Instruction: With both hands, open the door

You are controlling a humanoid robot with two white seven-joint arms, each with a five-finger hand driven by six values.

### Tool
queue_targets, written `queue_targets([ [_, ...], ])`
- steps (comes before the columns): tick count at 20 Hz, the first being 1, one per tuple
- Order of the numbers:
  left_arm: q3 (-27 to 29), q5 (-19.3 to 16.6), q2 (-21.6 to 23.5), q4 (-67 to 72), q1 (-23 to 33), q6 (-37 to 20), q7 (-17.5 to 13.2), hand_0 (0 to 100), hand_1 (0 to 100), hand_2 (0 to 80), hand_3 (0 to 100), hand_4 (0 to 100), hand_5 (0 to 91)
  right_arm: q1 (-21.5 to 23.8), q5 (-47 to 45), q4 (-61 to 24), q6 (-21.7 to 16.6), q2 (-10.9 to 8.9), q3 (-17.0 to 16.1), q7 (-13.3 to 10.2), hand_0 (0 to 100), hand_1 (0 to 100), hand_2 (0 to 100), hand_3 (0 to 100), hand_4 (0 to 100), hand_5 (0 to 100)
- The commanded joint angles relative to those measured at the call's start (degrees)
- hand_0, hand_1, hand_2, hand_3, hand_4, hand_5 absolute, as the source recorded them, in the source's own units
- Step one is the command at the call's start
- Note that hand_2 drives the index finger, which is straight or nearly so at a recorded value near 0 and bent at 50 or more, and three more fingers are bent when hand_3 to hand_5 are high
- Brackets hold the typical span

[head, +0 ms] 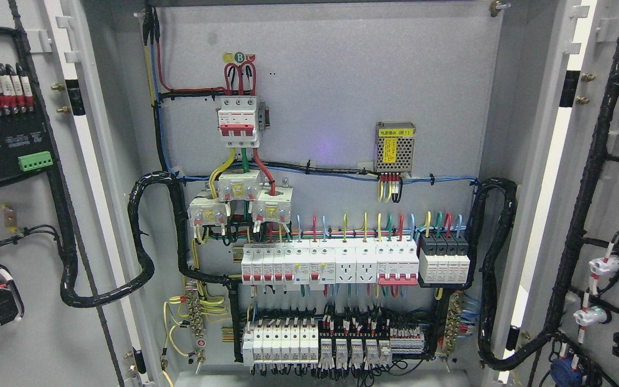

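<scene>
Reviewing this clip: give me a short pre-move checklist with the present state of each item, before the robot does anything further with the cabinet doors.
1. Left door swung open: ok.
2. Right door swung open: ok.
3. Cabinet interior, main breaker and lower breaker row exposed: ok.
4. Either robot hand in view: not ok, neither shows.
5. Black cable loom to the left door hanging without snagging: cannot tell.
6. Doors at full travel: cannot tell, edges run out of frame.

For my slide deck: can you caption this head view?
Electrical cabinet with both doors, left and right, swung open, exposing breakers and wiring; no robot hand visible.
</scene>
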Motion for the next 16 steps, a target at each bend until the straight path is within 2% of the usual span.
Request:
queue_targets([
  [1,-0.09,0.19,2.99,6.72,-3.03,3.44,-0.13,0,0,0.0,0,3,0.0,-0.86,-0.37,2.42,0.04,-0.27,-0.10,-0.07,0,0,0,0,0,0],
  [5,-0.09,0.10,3.35,7.60,-3.82,3.71,-0.22,0,0,0.0,0,3,0.0,-1.03,-0.37,3.12,0.04,-0.27,-0.10,-0.07,0,0,0,0,0,0],
  [9,-0.09,0.19,4.05,7.43,-4.87,6.43,-0.22,0,0,0.0,0,3,0.0,-2.00,-0.37,4.18,0.04,-0.27,-0.02,0.19,0,0,0,0,0,0],
  [16,-0.09,0.28,4.14,7.52,-5.31,6.53,-0.13,0,0,0.0,0,3,0.0,-2.09,-0.45,4.35,0.04,-0.27,-0.10,1.16,0,0,0,0,0,0],
])
